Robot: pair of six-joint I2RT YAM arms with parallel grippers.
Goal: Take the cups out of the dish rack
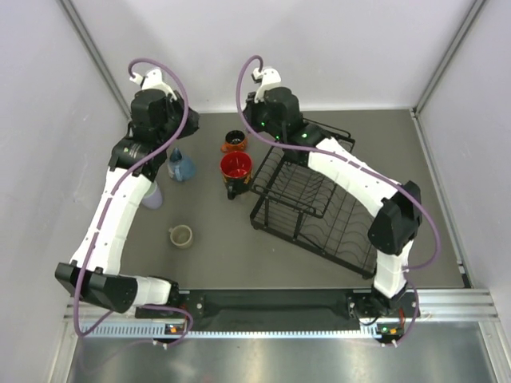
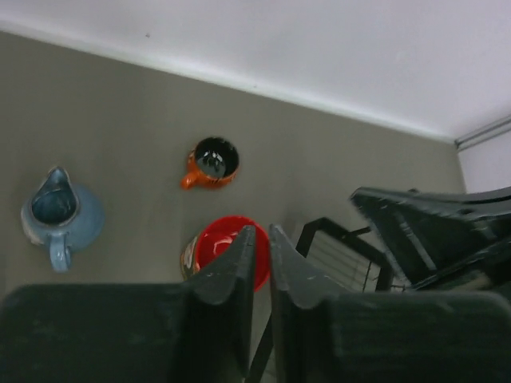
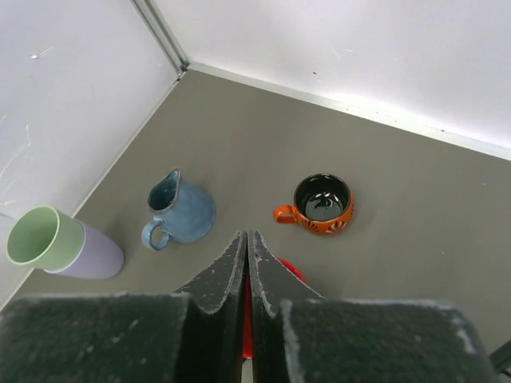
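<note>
Your left arm (image 1: 112, 214) and right arm (image 1: 351, 169) both reach far forward; left pincer (image 2: 261, 234) and right pincer (image 3: 246, 238) are closed, holding nothing.

Six cups are in view. Two are tall tumblers, the mint-green tumbler (image 3: 36, 237) and the lavender tumbler (image 3: 97, 260), at the lower left of the right wrist view. Four have handles: the blue mug (image 3: 182, 211), the orange cup (image 3: 322, 203), the red mug (image 1: 236, 167) and the beige mug (image 1: 181, 235). One dish rack (image 1: 297, 209) sits right of centre on the one desk (image 1: 239, 263).
</note>
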